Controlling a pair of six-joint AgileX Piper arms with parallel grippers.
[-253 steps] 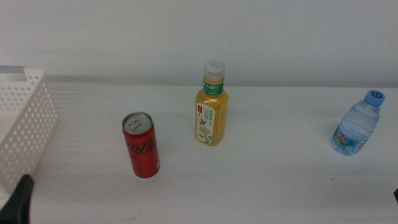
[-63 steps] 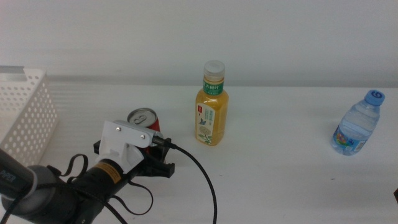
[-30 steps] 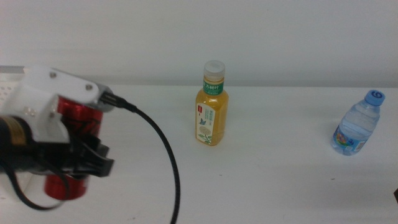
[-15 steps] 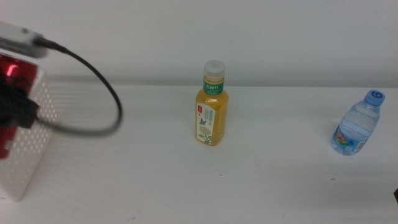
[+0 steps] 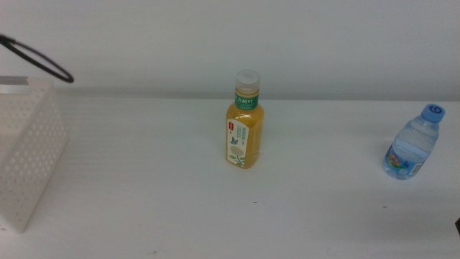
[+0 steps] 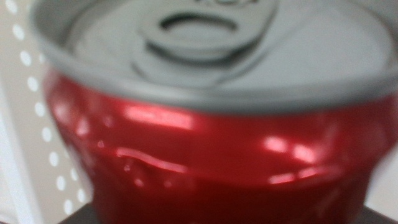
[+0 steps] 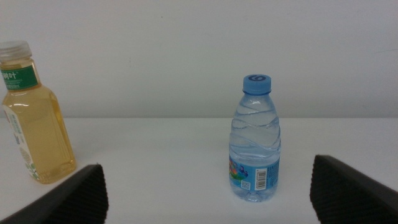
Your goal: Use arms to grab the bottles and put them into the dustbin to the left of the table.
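Observation:
The red soda can [image 6: 211, 143] fills the left wrist view, dented and very close. My left gripper [image 6: 236, 219] is shut on it; only dark edges of the jaws show under the can. The white perforated dustbin [image 5: 29, 155] stands at the table's left edge, and its holed wall [image 6: 25, 124] shows right behind the can. In the middle view the left arm is out of sight except for a loop of black cable [image 5: 43, 63] above the dustbin. The orange juice bottle [image 5: 244, 122] stands upright mid-table, the small water bottle [image 5: 413, 144] at the right. My right gripper [image 7: 206, 165] is open and empty, facing the water bottle [image 7: 256, 140].
The white table [image 5: 144, 201] is bare between the dustbin and the juice bottle. The juice bottle [image 7: 34, 118] also shows in the right wrist view. A dark sliver of the right gripper [image 5: 457, 226] sits at the picture's lower right edge.
My left gripper has carried the red can leftward, out of the middle view over the dustbin. Only its cable still shows. The two bottles and the right arm have not moved.

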